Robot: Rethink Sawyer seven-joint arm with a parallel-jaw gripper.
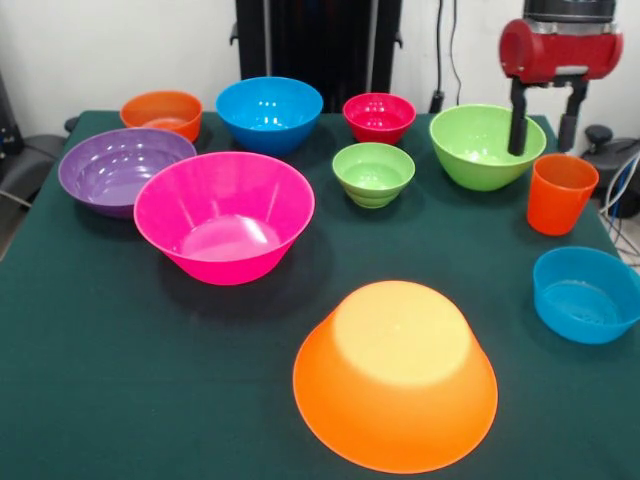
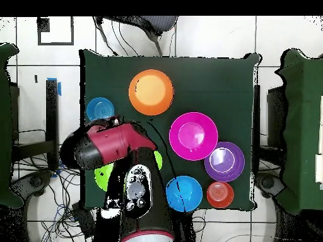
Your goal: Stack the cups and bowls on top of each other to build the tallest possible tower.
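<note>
The tool [image 1: 545,128], fingers spread and empty, hangs in front of the big green bowl [image 1: 480,150], just beside the cup [image 1: 560,193]; nothing is stacked on the upturned orange bowl [image 1: 396,375].

A robotics lab: green-clothed table [image 1: 120,400] on a white tiled floor [image 2: 208,34], loose cables [image 2: 38,189] trailing around.

Orange bowl [image 1: 395,375] (pink bowl [image 1: 224,217] too)
</note>
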